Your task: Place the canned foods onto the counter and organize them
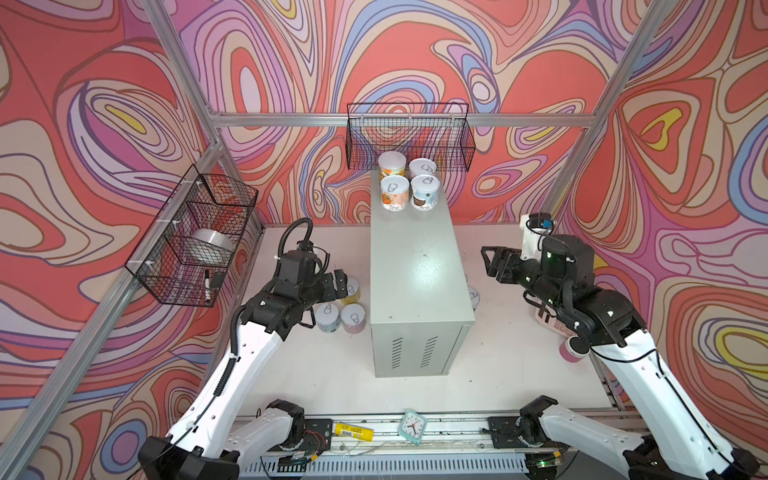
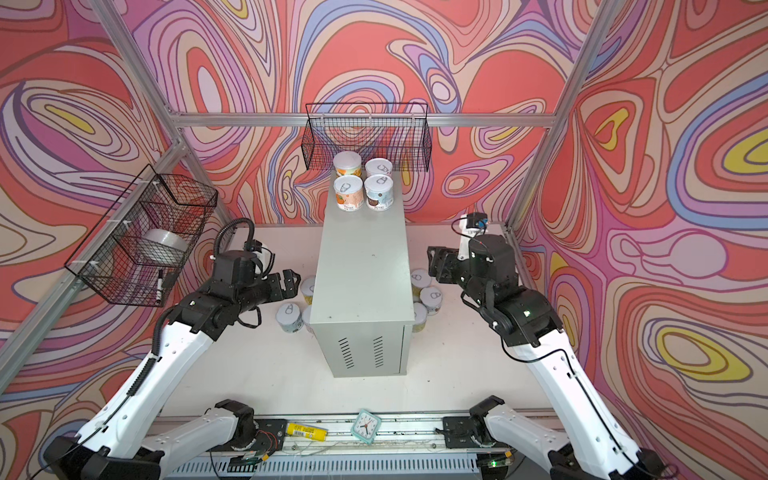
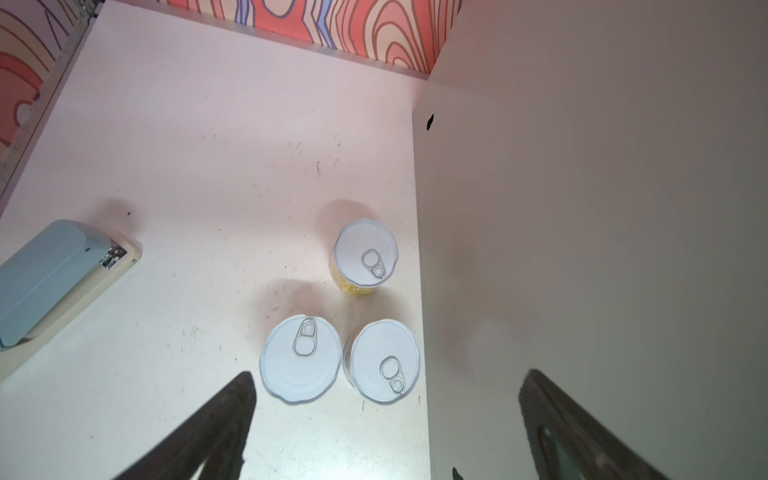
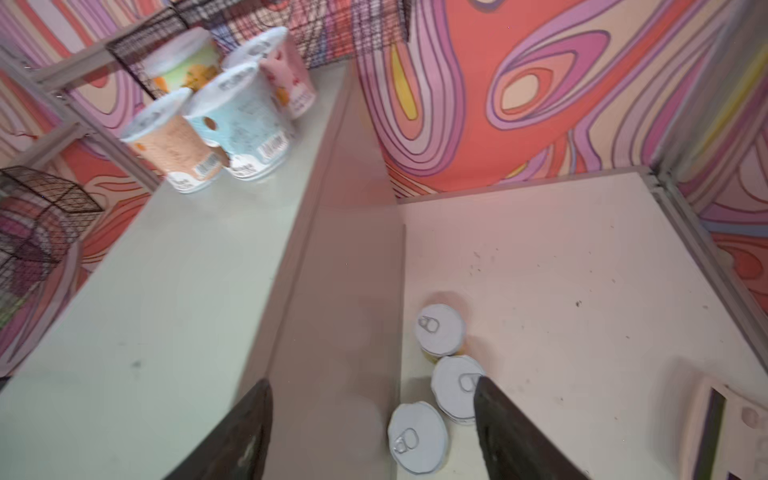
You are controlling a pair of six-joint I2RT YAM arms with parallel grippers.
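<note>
The counter (image 1: 415, 266) (image 2: 361, 266) is a tall grey-green cabinet in the middle of the white table. Several canned foods (image 1: 392, 193) (image 4: 232, 120) stand grouped at the far end of its top. Three cans (image 1: 352, 318) (image 3: 301, 359) stand on the table at its left side. Three more cans (image 2: 430, 299) (image 4: 417, 436) stand at its right side. My left gripper (image 1: 338, 284) (image 3: 388, 376) hangs open above the left group, holding nothing. My right gripper (image 1: 490, 259) (image 4: 372, 382) is open beside the counter's right edge, above the right group, and it too holds nothing.
A black wire basket (image 1: 409, 137) hangs on the back wall just behind the counter. Another basket (image 1: 195, 237) on the left wall holds a tape roll (image 1: 212, 245). A pink cylinder (image 1: 571, 349) stands under my right arm. A clock (image 1: 413, 426) lies at the front rail.
</note>
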